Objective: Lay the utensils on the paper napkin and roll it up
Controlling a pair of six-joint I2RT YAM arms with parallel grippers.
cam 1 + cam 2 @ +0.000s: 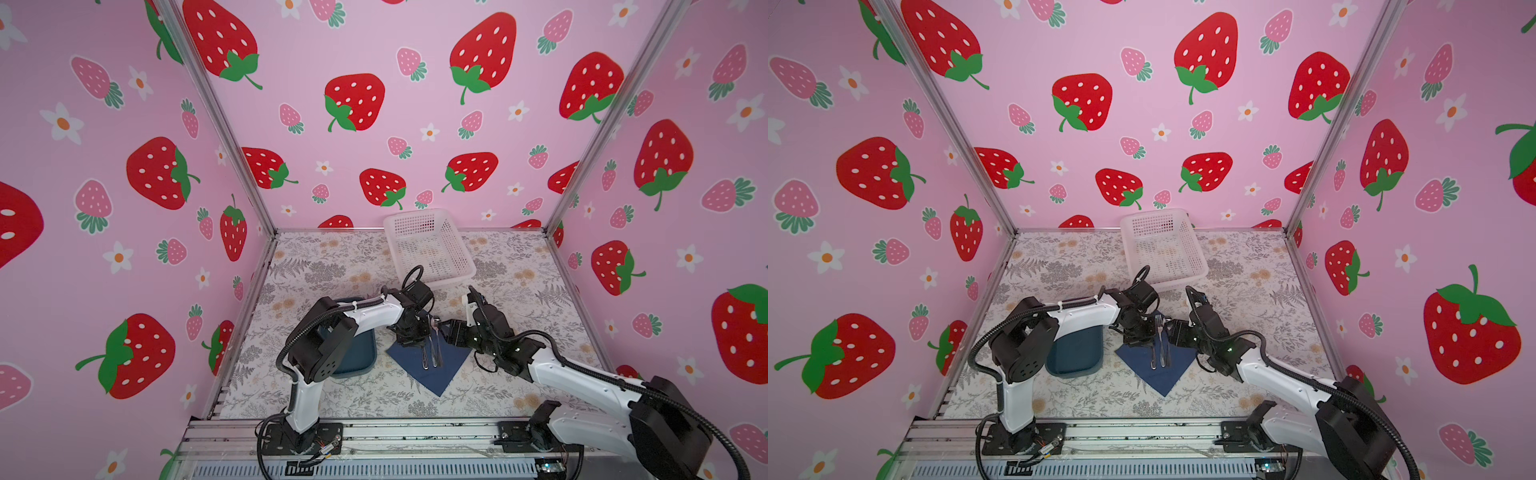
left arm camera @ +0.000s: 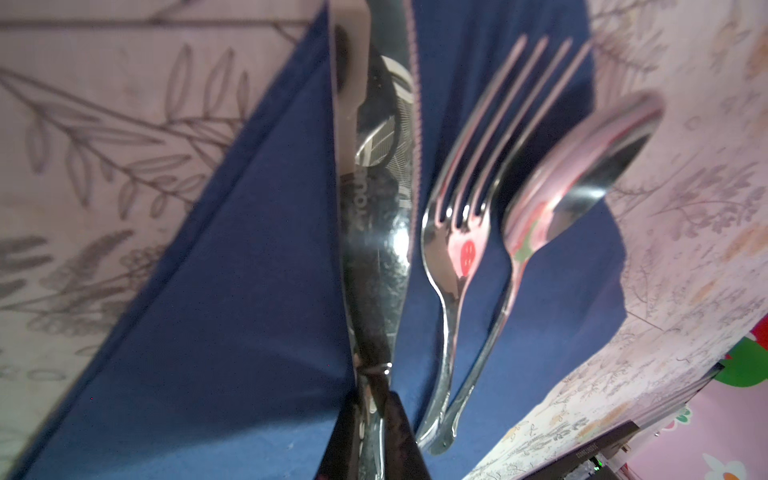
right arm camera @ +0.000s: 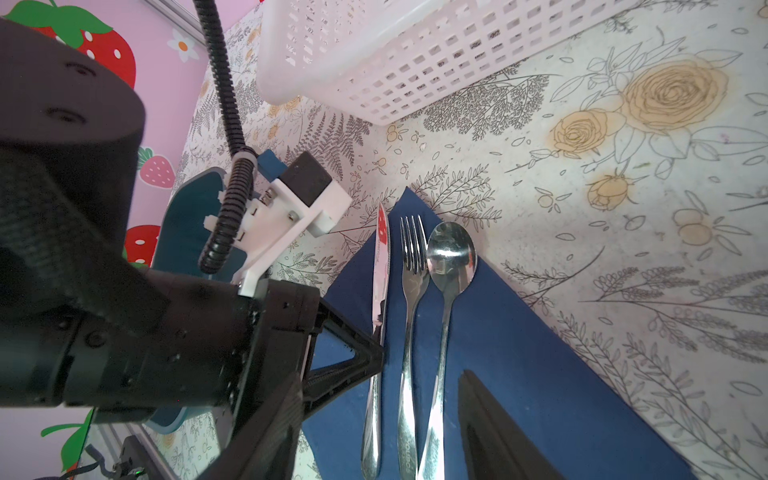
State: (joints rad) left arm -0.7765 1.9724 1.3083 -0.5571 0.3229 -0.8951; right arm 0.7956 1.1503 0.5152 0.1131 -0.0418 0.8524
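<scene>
Item, left gripper (image 2: 370, 436): I am pinching the knife (image 2: 374, 208) by its handle, jaws pressed almost together, the blade reaching out ahead of them, low enough, I judge, to settle parallel to its fellows

Item, fork (image 2: 457, 232) and spoon (image 2: 573, 174): lying just beside those jaws, handles converging

Item, paper napkin (image 2: 249, 311): spreading beneath both pairs of jaws, so one roll can take everything

Item, right gripper (image 1: 448, 330): I am holding its jaws spread, empty, near the napkin

Views: the left wrist view is showing the pinch. The right wrist view is adding the teal tray (image 3: 187, 232) behind my left jaws and the white basket (image 3: 415, 62) beyond the tines
</scene>
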